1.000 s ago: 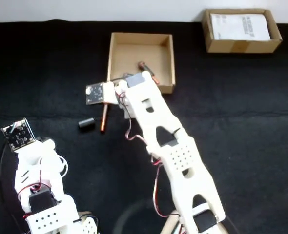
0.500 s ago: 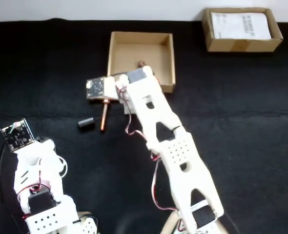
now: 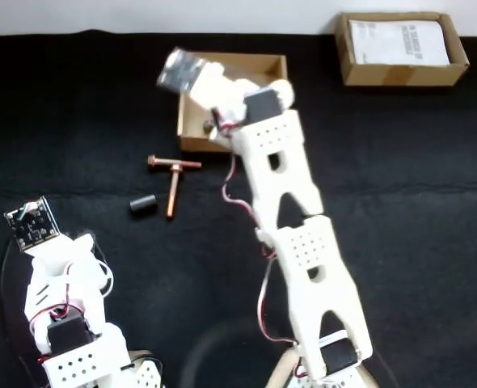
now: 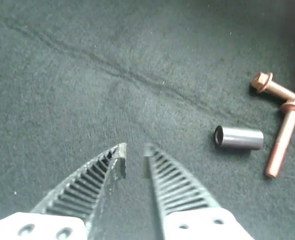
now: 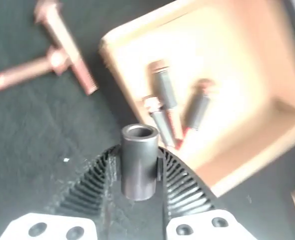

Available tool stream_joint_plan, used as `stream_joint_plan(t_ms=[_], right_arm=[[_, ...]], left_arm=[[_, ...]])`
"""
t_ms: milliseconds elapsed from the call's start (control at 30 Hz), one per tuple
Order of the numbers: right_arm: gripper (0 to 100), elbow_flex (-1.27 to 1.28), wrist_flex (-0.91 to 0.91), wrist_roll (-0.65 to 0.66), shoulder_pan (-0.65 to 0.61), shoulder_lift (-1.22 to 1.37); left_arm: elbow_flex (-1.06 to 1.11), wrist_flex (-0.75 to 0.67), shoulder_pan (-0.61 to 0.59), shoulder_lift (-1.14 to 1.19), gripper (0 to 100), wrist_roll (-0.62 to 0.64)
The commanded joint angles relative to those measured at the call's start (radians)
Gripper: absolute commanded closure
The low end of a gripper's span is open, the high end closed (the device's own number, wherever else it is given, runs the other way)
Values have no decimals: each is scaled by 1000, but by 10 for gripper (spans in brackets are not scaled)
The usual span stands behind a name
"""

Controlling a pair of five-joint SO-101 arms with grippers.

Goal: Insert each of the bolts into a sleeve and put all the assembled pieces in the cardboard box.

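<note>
My right gripper [image 5: 139, 165] is shut on a dark sleeve [image 5: 139, 160], held upright just outside the cardboard box [image 5: 222, 55]. Three assembled pieces [image 5: 163, 92] lie inside that box. In the high view this gripper [image 3: 210, 123] hangs at the near-left corner of the box [image 3: 192, 144]. Two copper bolts lie on the mat in a T shape, one crosswise [image 3: 174, 163] and one lengthwise [image 3: 173, 194], with a loose black sleeve [image 3: 143, 204] beside them. My left gripper [image 4: 134, 150] hovers low over bare mat, open by a narrow gap, short of that sleeve [image 4: 238, 138] and the bolts [image 4: 282, 145].
A second cardboard box [image 3: 400, 50] with a printed sheet in it stands at the far right. Black mat covers the table, with free room left of the bolts and across the right side. The left arm's base [image 3: 69, 323] is at the near-left.
The right arm has swung away from the bolts toward the cardboard box, its wrist now over the box's left wall. The crosswise bolt it covered has come into sight. The left arm barely moved.
</note>
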Motion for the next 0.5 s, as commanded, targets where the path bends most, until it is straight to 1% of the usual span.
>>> stream_joint_plan(t_ms=[0, 100, 333, 400, 467], right_arm=[[991, 82, 15, -110, 19, -248], [991, 242, 15, -126, 4, -397], [991, 639, 12, -189, -31, -786], [991, 750, 12, -216, -33, -905], [991, 860, 10, -241, -33, -1020]], left_arm=[[-24, 20, 16, -4, 870, 2], [-99, 80, 58, -4, 870, 2], [-288, 230, 216, 10, 867, 0], [-340, 249, 245, 68, 867, 0], [-406, 252, 254, 174, 867, 0]])
